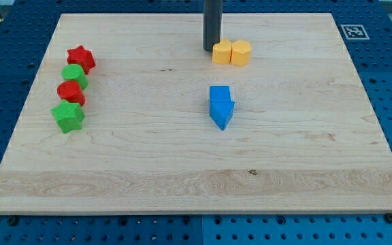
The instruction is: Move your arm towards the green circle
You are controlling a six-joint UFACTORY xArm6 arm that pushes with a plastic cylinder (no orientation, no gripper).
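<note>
Two red [81,59], two green [74,74], two yellow [231,52] — two blue [220,105].

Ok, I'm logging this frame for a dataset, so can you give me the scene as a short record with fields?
surface: wooden board
my tip: at the view's top, beside the yellow blocks' left
yellow blocks: two, side by side
blue blocks: two, mid-board
left column, top to bottom: red star, green circle, red block, green star
target: green circle, far to the view's left of my tip
</note>
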